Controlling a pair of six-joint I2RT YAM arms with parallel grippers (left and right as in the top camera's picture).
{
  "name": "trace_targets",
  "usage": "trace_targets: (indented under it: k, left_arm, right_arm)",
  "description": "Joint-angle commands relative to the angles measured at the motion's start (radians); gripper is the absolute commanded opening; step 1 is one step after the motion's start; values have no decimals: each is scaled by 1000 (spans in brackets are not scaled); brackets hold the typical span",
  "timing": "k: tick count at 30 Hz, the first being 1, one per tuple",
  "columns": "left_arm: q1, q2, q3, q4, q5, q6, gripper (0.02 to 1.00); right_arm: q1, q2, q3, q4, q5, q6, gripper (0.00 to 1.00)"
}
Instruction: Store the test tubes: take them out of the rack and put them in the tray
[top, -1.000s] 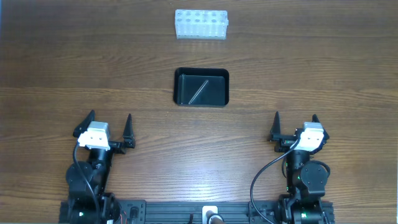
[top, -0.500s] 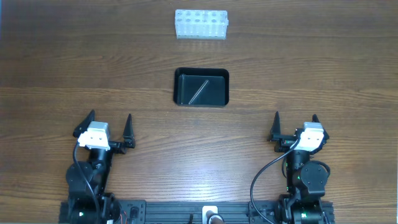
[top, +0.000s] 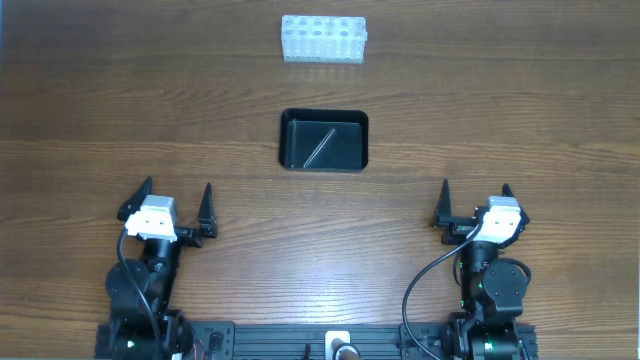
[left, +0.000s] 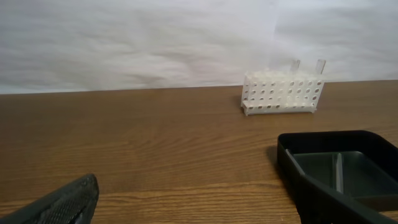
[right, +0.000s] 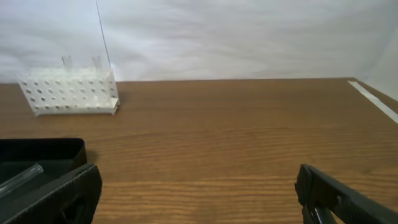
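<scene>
A white test tube rack (top: 323, 39) stands at the far middle of the table; two clear tubes (left: 307, 65) stick up from it in the left wrist view, and the same tubes (right: 81, 62) show above the rack (right: 69, 92) in the right wrist view. The black tray (top: 290, 150) lies nearer, in the centre, with one clear tube (top: 320, 146) lying slantwise inside. My left gripper (top: 170, 202) rests open near the front left, well short of the tray. My right gripper (top: 474, 202) rests open near the front right, also apart from it.
Bare brown wooden table (top: 520, 100) spreads on all sides of the rack and tray. A white wall stands behind the table's far edge. A pale strip (right: 373, 99) runs along the table's right edge.
</scene>
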Motion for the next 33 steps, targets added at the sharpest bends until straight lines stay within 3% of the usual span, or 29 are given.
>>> trace_targets:
  k: [1, 4, 8, 11, 16, 28, 33]
  left_arm:
    - [7, -7, -5, -1, 16, 14, 1000]
    - [7, -7, -5, -1, 16, 14, 998]
    - [7, -7, -5, -1, 16, 14, 1000]
    - [7, -7, -5, -1, 16, 14, 1000]
    - [7, -7, -5, -1, 16, 14, 1000]
    - [7, -7, -5, -1, 16, 14, 1000]
    - [7, -7, -5, -1, 16, 14, 1000]
  right_arm:
    - [3, 65, -5, 134, 13, -4, 991]
    - [3, 181, 19, 289, 2, -5, 993]
    - [3, 387, 122, 409, -98, -4, 991]
    - [3, 574, 253, 430, -180, 1, 991]
    - [13, 895, 488, 405, -251, 19, 991]
    - [208, 1578, 1126, 103, -247, 62, 991]
    - [311, 1774, 1373, -28, -178, 68, 991]
